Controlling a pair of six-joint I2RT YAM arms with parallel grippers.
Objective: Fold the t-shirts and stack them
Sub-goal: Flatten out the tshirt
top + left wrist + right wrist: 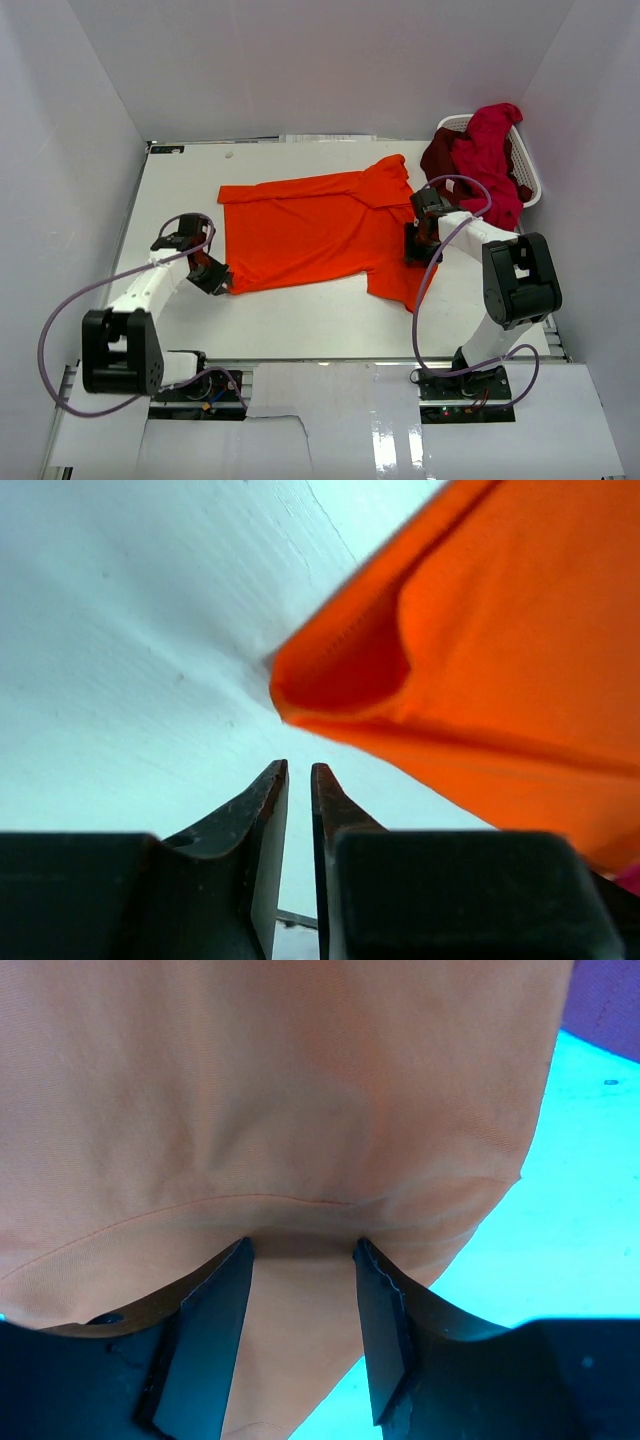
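The bright orange t-shirt [310,230] lies spread flat on the white table, collar to the right. My left gripper [218,278] sits at its near left corner. In the left wrist view the left gripper [298,768] is all but shut, with only a thin gap and nothing between the fingers. The curled orange corner [340,670] lies just ahead of the tips. My right gripper [415,245] is down on the shirt's right side. In the right wrist view it [300,1245] is open, with orange cloth [300,1090] under and between the fingers. The crimson t-shirt [490,150] and the dark maroon t-shirt [440,155] hang out of the basket.
A white plastic laundry basket [533,180] stands at the far right corner of the table [180,190], close behind the right arm. White walls close in the table on the left, back and right. Purple cables loop off both arms.
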